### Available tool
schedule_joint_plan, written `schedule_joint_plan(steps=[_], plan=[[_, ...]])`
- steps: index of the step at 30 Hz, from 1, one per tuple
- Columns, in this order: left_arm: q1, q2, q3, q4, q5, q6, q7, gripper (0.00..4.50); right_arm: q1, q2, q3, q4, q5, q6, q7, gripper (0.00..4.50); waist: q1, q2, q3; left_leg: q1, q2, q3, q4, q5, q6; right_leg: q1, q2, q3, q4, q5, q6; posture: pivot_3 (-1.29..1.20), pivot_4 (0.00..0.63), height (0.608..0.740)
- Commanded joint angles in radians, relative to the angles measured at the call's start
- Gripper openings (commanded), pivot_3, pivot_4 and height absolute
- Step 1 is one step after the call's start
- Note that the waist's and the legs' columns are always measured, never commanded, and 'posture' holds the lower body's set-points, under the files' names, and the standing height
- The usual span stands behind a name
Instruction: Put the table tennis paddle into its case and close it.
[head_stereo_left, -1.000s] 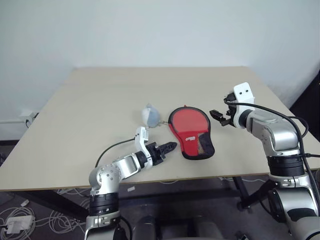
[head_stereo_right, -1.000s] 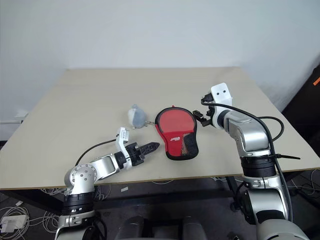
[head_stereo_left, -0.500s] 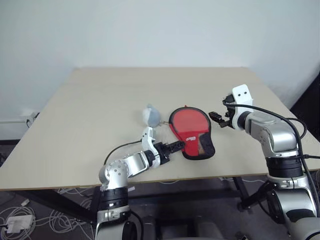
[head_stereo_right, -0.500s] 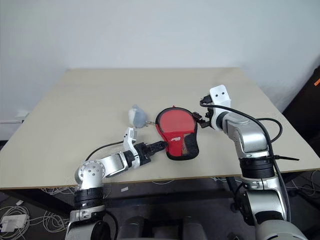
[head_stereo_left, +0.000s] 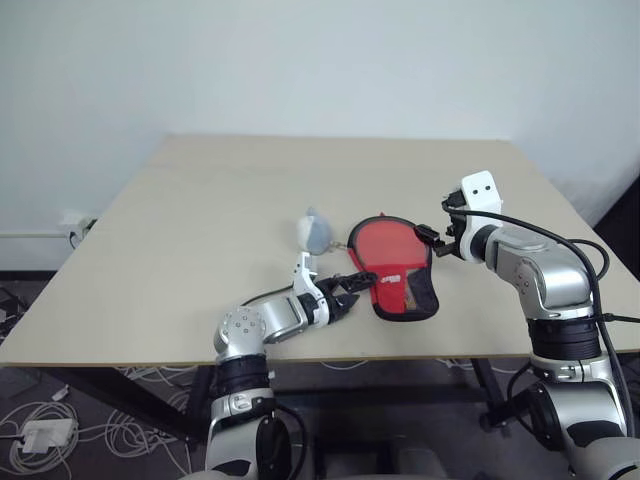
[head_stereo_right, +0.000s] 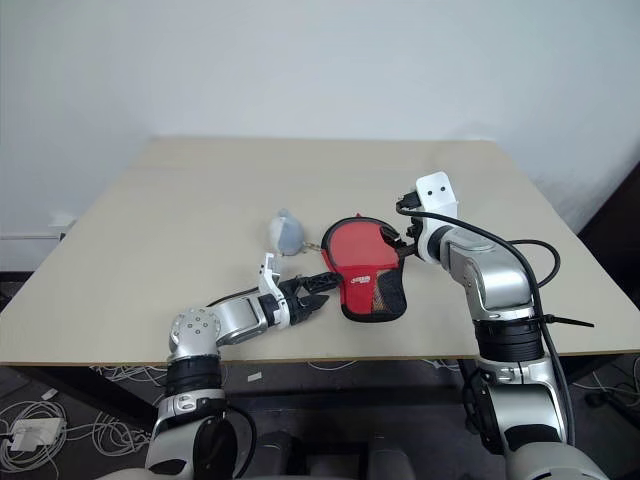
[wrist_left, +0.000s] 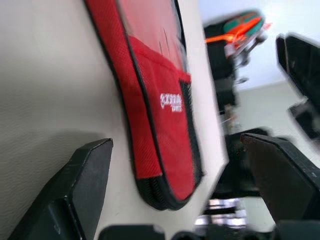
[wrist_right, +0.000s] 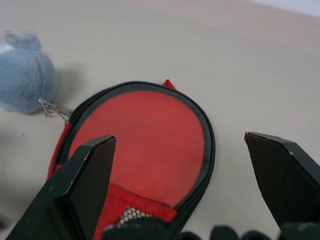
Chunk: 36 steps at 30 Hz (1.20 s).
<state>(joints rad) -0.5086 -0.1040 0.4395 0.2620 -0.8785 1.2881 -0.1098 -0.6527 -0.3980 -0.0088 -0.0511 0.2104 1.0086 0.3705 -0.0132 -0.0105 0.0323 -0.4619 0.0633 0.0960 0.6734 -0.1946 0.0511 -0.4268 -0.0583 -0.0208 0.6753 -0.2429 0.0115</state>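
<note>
The red case with black trim lies flat on the table, unzipped. The table tennis paddle's round red face shows in its open upper half; the handle is hidden under the logo flap. My left gripper is open, low over the table at the case's left edge, with its fingers apart and the case's lower side between and beyond them. My right gripper is open and empty, hovering just off the case's upper right rim.
A small grey plush toy on a keychain lies just left of the case's top. The table's front edge runs close below the left gripper. A wide bare tabletop stretches to the left and the back.
The left gripper has opened and moved right, up to the case's left edge. The right gripper has moved a little left, closer to the case. The camera has shifted, so the whole picture moved.
</note>
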Motion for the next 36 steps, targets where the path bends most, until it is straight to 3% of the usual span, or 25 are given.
schedule_joint_plan(steps=[1,11,36], plan=[[-0.013,0.006,-0.053,0.073,0.043,0.025,0.007,4.47,-0.007,0.007,-0.020,-0.049,0.012,0.002,-0.011,4.50,0.001,0.001,0.000,0.000,0.000,0.000,0.000,0.000,0.000,0.000,-0.001,0.000,0.000,0.000,0.000,0.00,0.000,0.698],[-0.067,0.035,-0.139,0.137,0.070,0.015,-0.103,4.47,0.004,0.024,-0.015,-0.068,0.016,0.018,-0.018,4.50,0.016,0.004,-0.003,0.000,-0.003,-0.001,0.000,0.000,0.002,0.000,-0.009,-0.006,0.000,0.000,0.000,0.00,0.000,0.698],[-0.195,-0.014,-0.113,0.377,0.122,-0.109,-0.240,4.47,0.029,0.044,-0.005,-0.111,0.031,0.052,-0.036,4.50,0.017,0.004,-0.002,-0.001,-0.003,-0.002,0.000,-0.001,0.006,0.001,-0.014,-0.007,0.000,-0.003,0.001,0.00,0.000,0.698]])
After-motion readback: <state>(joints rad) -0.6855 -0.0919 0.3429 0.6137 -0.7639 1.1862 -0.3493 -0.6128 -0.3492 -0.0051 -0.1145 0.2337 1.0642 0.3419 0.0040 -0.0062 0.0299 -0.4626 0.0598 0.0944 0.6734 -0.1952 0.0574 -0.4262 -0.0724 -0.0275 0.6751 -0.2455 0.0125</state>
